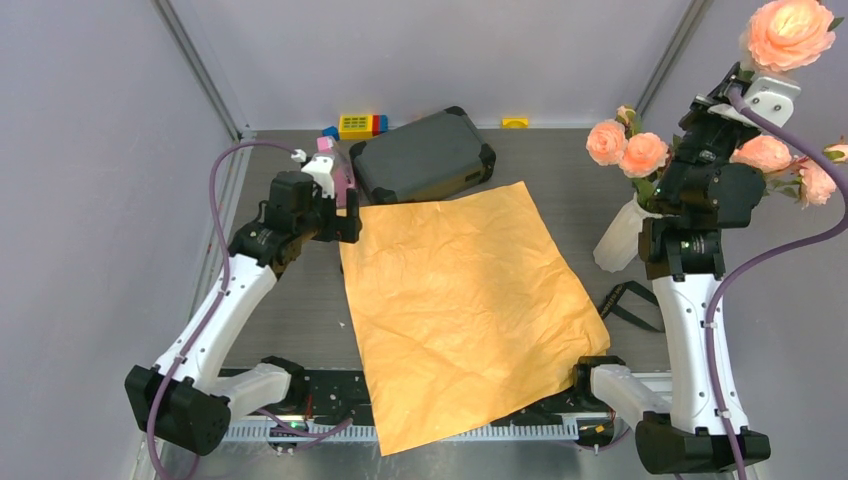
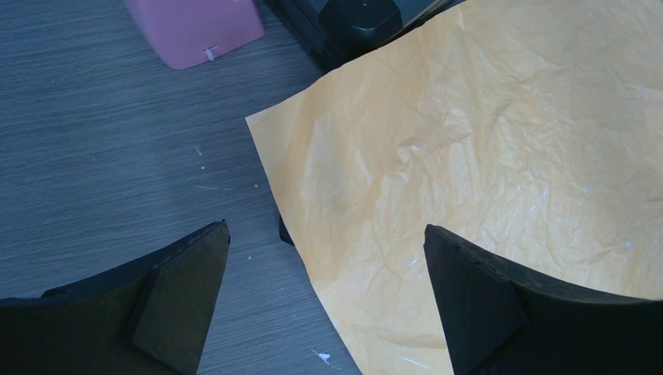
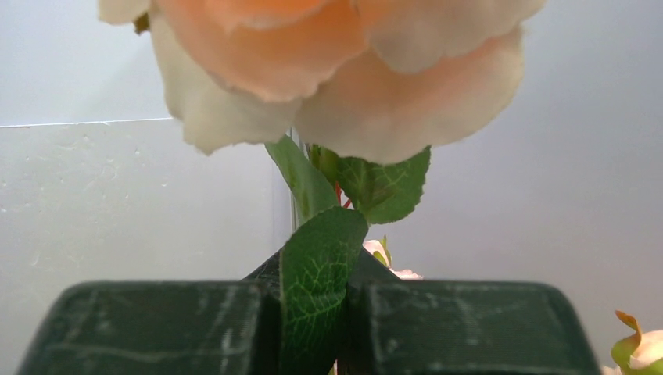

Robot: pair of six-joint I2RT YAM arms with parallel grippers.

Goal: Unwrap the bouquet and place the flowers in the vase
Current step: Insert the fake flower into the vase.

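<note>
Centre: paper point(image 1: 465, 310), plain orange. Upper right: flowers point(image 1: 790, 32), peach-pink; leaves point(image 3: 320, 266), green. Right: vase point(image 1: 620, 240), white. Upper centre: case point(image 1: 425, 155), dark grey.

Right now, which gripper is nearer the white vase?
Right. The right gripper holds the flowers above the vase; the left gripper hangs open across the orange paper from it.

1. The paper sheet point(image 1: 465, 310) lies flat mid-tabletop point(image 1: 560, 160), its near edge over the arm bases.
2. Behind it sits a case point(image 1: 425, 155), touching the sheet's far edge. A wedge-shaped object point(image 1: 340, 178) stands left of the case, with toy blocks point(image 1: 360, 125) behind.
3. Right of the sheet stands the vase point(image 1: 622, 238) — the flowers point(image 1: 640, 152) rise from it, and a strap point(image 1: 630, 300) lies just before it.
4. The left claw point(image 1: 350, 215) hangs at the sheet's far left corner.
</note>
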